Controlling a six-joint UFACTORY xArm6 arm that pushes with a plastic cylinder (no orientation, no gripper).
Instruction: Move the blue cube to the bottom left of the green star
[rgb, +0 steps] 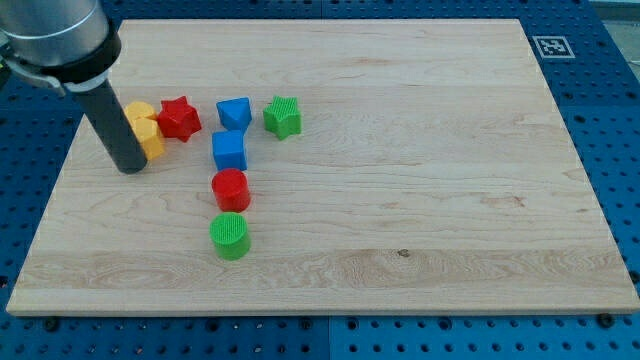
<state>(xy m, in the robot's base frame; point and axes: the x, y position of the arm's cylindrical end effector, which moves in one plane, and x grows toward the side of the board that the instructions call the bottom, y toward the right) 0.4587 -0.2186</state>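
Resting by the board's (330, 290) left edge, my bare tip (131, 168), no pincer, touches the yellow block (146, 128); circle round and nudge the blue cube (229, 151) gently toward the green star (283, 116).

- light wooden board (420, 150) fills most of frame, grain running left-right
- blue perforated surface (615, 90) around its edges
- black-white marker tag (551, 46) upper right

Wooden board (420, 200) on blue pegboard (620, 150). Upper left of the board: yellow block (147, 128), red star (180, 117), blue block (234, 112), green star (283, 116). Below, in a column: blue cube (229, 151), red cylinder (231, 189), green cylinder (230, 235).
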